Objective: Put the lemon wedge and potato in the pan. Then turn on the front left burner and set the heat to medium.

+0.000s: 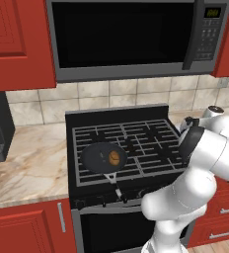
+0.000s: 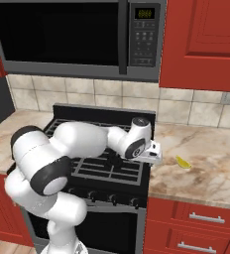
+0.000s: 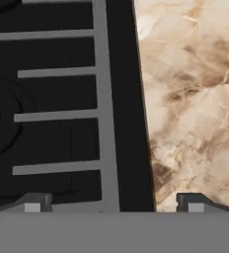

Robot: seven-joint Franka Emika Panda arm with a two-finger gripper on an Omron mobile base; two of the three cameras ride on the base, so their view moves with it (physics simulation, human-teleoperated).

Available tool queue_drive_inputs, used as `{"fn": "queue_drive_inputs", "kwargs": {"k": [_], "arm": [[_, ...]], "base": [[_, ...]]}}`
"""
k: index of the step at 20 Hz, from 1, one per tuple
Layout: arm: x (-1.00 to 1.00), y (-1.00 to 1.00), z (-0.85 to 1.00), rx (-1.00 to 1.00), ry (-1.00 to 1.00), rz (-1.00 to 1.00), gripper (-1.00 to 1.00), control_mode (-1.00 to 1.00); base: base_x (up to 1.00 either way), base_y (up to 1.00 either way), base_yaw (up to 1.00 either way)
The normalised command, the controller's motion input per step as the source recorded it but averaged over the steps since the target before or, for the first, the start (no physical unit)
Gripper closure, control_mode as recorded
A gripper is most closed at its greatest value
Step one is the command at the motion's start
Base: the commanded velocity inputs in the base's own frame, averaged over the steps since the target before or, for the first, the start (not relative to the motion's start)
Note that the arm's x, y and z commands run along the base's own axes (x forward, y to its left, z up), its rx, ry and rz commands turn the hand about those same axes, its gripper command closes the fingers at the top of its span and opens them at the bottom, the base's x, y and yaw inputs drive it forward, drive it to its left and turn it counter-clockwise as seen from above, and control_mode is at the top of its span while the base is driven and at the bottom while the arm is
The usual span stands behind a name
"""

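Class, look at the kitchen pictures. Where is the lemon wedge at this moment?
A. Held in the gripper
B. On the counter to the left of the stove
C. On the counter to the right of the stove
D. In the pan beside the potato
C: the lemon wedge lies on the marble counter right of the stove, while the pan holds the potato alone.

The pan [image 1: 103,157], a dark round skillet, is set on the front left burner [image 1: 104,160] with its handle pointing toward the stove's front edge. The brown-orange potato [image 1: 115,158] is held inside it. The yellow lemon wedge [image 2: 183,162] is left lying on the marble bench [image 2: 211,168], right of the stove.
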Motion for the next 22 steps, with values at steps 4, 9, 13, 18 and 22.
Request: {"fn": "queue_drive_inputs", "kwargs": {"k": [4,9,13,18,22], "arm": [[0.00,-0.80,0.00,0.01,0.00,0.06,-1.00,-1.00],[-0.02,-0.65,0.00,0.01,-0.04,0.13,-1.00,-1.00],[0.00,-0.36,0.00,0.04,-0.08,0.21,-1.00,-1.00],[0.10,-0.11,0.01,0.04,-0.06,0.26,-1.00,-1.00],[0.56,-0.02,0.04,0.00,0.01,0.13,-1.00,-1.00]], "base": [[0.00,0.00,0.00],[0.00,0.00,0.00],[0.00,0.00,0.00],[0.00,0.00,0.00],[0.00,0.00,0.00]]}}
